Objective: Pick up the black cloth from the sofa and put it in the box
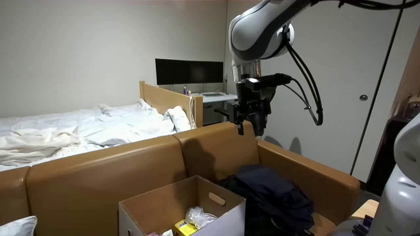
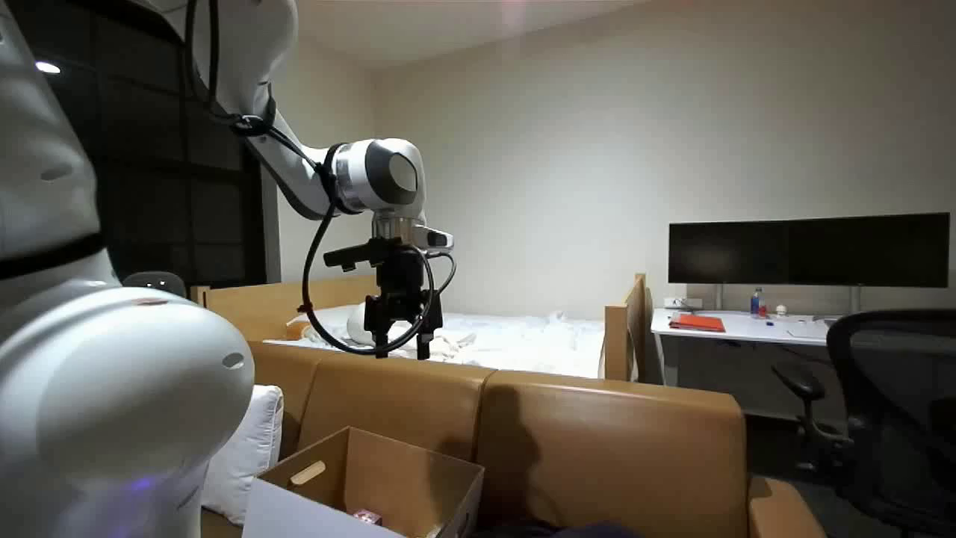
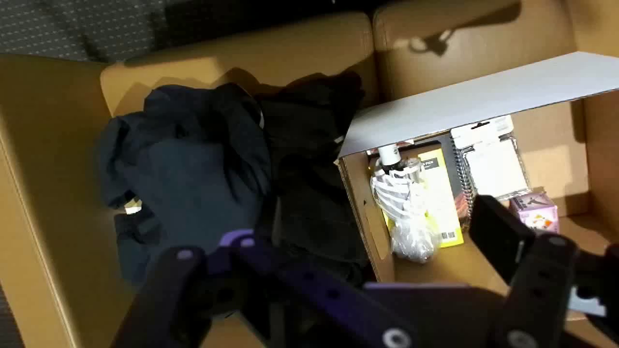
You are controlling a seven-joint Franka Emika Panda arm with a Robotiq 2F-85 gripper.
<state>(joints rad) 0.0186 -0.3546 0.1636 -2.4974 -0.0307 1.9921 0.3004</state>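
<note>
The black cloth (image 3: 309,193) lies heaped on the sofa (image 3: 300,48), hard against the box wall in the wrist view. A dark navy, folded part (image 3: 188,179) adjoins it on the left; I cannot tell whether both are one piece. The cloth (image 1: 275,196) fills the seat corner in an exterior view; only a sliver of dark fabric (image 2: 590,531) shows in an exterior view. The cardboard box (image 1: 164,200) stands beside it, open at the top. High above both hangs my gripper (image 1: 250,129), pointing down, its fingers apart and nothing between them.
Inside the box lie a yellow packet (image 3: 442,198), a plastic-wrapped item (image 3: 411,232), a notebook (image 3: 495,169) and a small purple box (image 3: 534,211). The sofa's backrest (image 2: 612,441) and armrest (image 1: 308,164) border the seat. A white pillow (image 2: 250,448) sits beyond the box.
</note>
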